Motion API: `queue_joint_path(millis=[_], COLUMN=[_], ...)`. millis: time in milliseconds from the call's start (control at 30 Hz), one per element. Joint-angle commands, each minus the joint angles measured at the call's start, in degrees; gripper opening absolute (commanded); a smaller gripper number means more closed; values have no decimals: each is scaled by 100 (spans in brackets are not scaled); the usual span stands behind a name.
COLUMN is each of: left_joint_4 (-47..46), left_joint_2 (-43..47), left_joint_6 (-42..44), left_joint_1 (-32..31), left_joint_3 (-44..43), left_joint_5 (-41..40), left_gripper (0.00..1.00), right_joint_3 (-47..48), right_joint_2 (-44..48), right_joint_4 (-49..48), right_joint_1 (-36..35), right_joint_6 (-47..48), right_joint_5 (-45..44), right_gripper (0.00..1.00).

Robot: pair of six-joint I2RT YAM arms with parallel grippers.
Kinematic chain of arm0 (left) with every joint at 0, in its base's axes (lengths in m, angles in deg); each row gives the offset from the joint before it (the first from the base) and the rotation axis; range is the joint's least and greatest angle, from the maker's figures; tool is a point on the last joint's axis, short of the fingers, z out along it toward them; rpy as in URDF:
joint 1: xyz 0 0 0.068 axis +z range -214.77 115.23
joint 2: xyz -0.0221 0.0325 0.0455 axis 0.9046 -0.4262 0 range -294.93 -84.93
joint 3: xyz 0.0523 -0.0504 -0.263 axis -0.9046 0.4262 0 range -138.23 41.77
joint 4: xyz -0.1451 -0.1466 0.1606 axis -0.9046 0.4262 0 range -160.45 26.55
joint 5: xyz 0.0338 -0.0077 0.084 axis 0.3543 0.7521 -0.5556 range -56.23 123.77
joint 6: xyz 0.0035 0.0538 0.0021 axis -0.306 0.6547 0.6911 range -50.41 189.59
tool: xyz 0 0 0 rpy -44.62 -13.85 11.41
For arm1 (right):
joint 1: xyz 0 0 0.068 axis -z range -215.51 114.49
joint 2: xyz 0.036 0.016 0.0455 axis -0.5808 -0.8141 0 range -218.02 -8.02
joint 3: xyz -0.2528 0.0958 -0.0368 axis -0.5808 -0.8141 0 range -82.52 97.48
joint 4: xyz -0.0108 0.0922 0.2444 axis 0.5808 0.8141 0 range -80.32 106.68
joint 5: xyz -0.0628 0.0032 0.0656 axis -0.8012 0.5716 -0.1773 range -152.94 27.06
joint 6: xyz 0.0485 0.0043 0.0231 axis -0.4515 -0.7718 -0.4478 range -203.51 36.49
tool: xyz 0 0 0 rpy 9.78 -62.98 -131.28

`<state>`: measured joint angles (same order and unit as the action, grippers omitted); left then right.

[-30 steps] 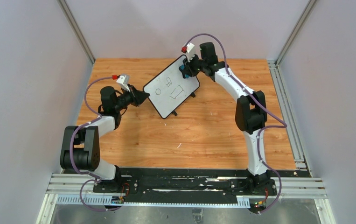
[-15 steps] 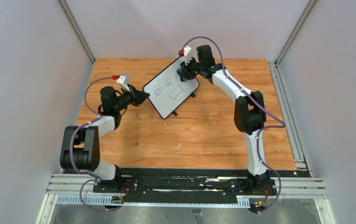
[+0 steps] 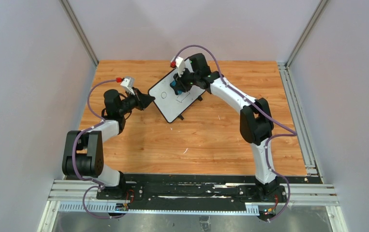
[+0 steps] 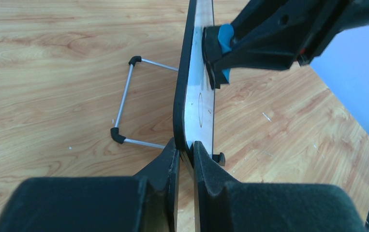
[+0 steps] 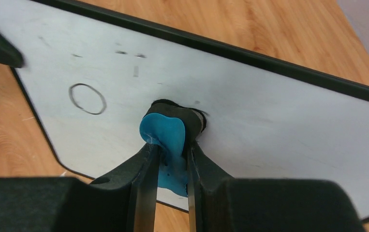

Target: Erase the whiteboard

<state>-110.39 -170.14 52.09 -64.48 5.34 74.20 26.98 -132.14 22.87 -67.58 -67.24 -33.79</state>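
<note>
**Both arms at the whiteboard, eraser pressed to its face.**

From above, you see the whiteboard (image 3: 170, 105) propped on the wooden table (image 3: 211, 140), toward 12 o'clock from the table's middle. The left gripper (image 3: 148, 100) is clenched on the board's 9 o'clock corner. The right gripper (image 3: 176, 86) reaches in from 3 o'clock and holds a blue eraser (image 3: 173, 87) against the upper part of the face. In your left wrist view the board stands edge-on, its black frame pinched between both fingers, with a wire stand (image 4: 123, 104) behind it at 10 o'clock. In your right wrist view the fingers grasp the eraser, whose dark pad touches the board. A drawn circle (image 5: 88, 99) lies at 10 o'clock from it, with faint marks above.
</note>
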Motion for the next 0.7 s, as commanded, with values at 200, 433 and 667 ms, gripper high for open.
queue_joint_path(millis=[200,433,667], left_joint_4=[329,339,338], left_joint_2=[-4,17,25], left_joint_6=[650,660,669], left_joint_1=[32,32,32], left_joint_3=[27,37,38], left_joint_5=[-97,-101,-97], left_gripper=[0,0,0], right_joint_3=[-340,10,382], right_joint_2=[318,-19,-281], right_joint_4=[151,50,125], right_joint_1=[-216,344,505], right_joint_6=[107,151,94], right_joint_5=[-118,-222,-122], right_gripper=[1,1,1])
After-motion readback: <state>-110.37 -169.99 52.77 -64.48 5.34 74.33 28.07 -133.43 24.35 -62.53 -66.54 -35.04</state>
